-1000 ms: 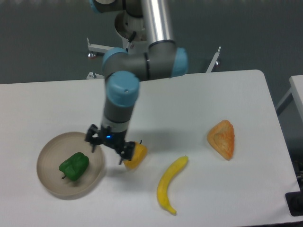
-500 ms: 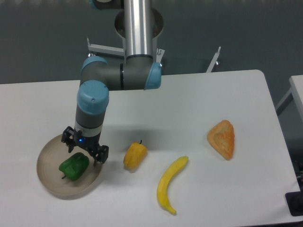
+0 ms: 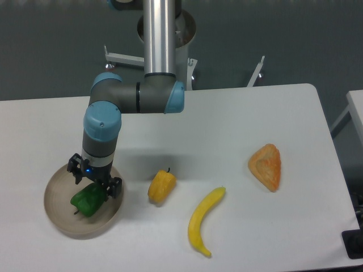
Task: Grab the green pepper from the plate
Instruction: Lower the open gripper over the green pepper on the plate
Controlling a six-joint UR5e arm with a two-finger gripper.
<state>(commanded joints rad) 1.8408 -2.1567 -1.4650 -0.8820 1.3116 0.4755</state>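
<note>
The approach step is in hand: the tool (image 3: 94,180) hangs spread wide, grasping nothing, just above the glossy bright-green bell pepper (image 3: 88,200) lying in the round beige-grey plate (image 3: 58,216) at the desk's near left. Next (likely) lower straight, then clench.

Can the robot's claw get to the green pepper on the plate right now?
Probably yes. The gripper is right over the green pepper on the plate, its jaws look spread, and nothing else lies in the way.
</note>
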